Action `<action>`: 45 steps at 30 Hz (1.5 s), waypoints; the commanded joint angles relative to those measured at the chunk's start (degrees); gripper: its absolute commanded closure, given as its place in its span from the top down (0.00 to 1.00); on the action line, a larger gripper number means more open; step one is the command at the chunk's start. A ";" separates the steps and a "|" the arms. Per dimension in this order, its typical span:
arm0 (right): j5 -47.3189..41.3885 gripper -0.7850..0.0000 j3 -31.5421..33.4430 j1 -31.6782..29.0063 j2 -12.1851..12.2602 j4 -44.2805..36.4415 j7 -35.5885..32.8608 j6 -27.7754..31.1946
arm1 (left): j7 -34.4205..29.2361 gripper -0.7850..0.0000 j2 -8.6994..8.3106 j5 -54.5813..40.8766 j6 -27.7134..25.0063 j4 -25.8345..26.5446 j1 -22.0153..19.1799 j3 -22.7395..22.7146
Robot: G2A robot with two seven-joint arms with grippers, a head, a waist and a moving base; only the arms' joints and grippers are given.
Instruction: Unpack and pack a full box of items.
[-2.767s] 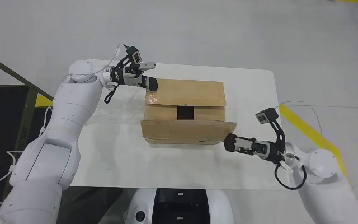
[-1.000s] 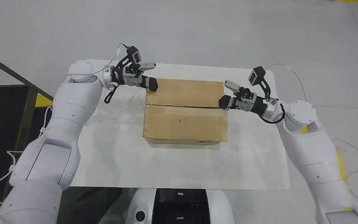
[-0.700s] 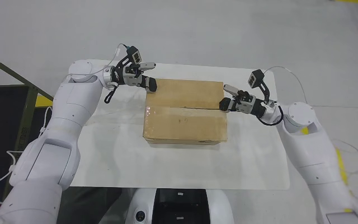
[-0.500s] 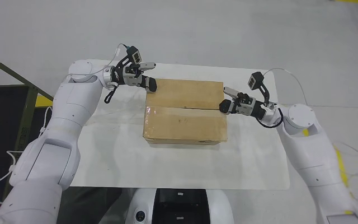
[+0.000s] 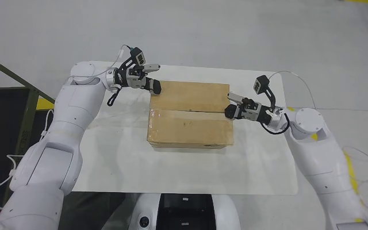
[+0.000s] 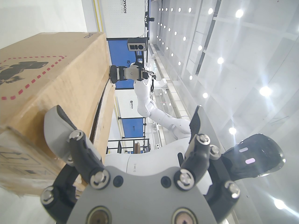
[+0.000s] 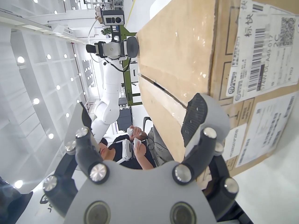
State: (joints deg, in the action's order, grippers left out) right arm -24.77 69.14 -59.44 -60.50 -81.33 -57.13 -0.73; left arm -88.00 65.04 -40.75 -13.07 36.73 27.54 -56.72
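A white table [image 5: 115, 155] stands on a pale grey floor [image 5: 230, 34]. The brown cardboard box [image 5: 190, 115] sits in the middle of the table, a bit toward the far side. The box is shut. Its two top flaps lie flat and meet in a long seam [image 5: 190, 111] across the top. One end has paper labels [image 7: 264, 47] stuck on it (the kind a parcel gets).

The left gripper [image 5: 154, 86] is at the far left corner of the box. Its two fingers are wide apart, and one of them lies against the top of the box near that corner. The right gripper [image 5: 230, 109] is at the other end, just by the end of the seam. Its fingers are wide apart too. One pad sits at the top edge, and nothing is pinched between them.

It looks like each arm presses on one end so the flaps lie flat and the box cannot slide. The packing seems almost done, though what is inside is hidden.
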 commanded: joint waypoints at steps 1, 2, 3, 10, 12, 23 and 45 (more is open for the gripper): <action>-0.14 1.00 0.17 0.02 0.01 0.13 0.25 -0.39 | 0.00 1.00 0.00 0.00 0.00 0.00 0.00 0.00; -0.19 1.00 0.17 -0.01 0.02 0.11 0.22 -0.49 | 0.00 1.00 0.00 0.00 0.00 0.00 0.00 0.00; -0.19 1.00 0.17 -0.01 0.02 0.11 0.22 -0.49 | 0.00 1.00 0.00 0.00 0.00 0.00 0.00 0.00; -0.19 1.00 0.17 -0.01 0.02 0.11 0.22 -0.49 | 0.00 1.00 0.00 0.00 0.00 0.00 0.00 0.00; -0.19 1.00 0.17 -0.01 0.02 0.11 0.22 -0.49 | 0.00 1.00 0.00 0.00 0.00 0.00 0.00 0.00; -0.19 1.00 0.17 -0.01 0.02 0.11 0.22 -0.49 | 0.00 1.00 0.00 0.00 0.00 0.00 0.00 0.00; -0.19 1.00 0.17 -0.01 0.02 0.11 0.22 -0.49 | 6.12 1.00 -4.89 -9.34 -0.48 17.69 14.30 -15.57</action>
State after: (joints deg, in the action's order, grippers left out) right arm -24.96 69.31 -59.45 -60.48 -81.22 -56.92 -1.23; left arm -82.42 60.52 -49.17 -13.98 52.78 39.87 -70.87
